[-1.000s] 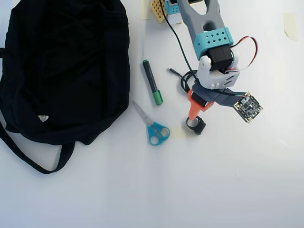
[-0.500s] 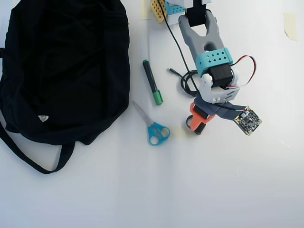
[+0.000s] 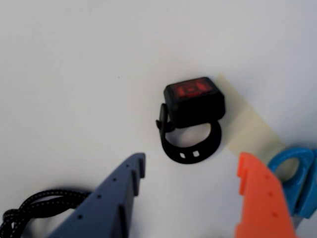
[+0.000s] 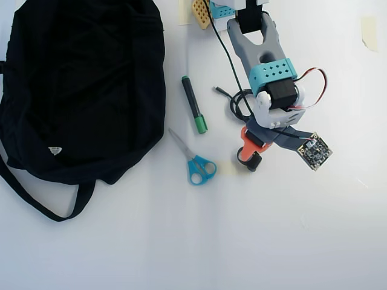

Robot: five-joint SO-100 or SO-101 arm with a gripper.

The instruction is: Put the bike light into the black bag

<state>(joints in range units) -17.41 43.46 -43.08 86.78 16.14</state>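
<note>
The gripper [image 4: 249,154] hangs over the bike light [image 4: 252,162] on the white table [image 4: 242,241]. The black bag [image 4: 78,90] lies well apart at the left, with scissors [image 4: 195,162] and 1 green marker [image 4: 194,112] between.

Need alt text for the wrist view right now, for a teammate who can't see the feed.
The bike light, red lens up and strap loop toward the camera, lies on the white table just beyond the open claw, untouched between its blue and orange fingers. Blue scissors sit at the right edge and a black cable at lower left.

Blue-handled scissors [image 4: 198,163] and a green-capped black marker [image 4: 194,112] are lying across the white table [image 4: 242,241] toward the floppy black fabric bag [image 4: 78,90].
</note>
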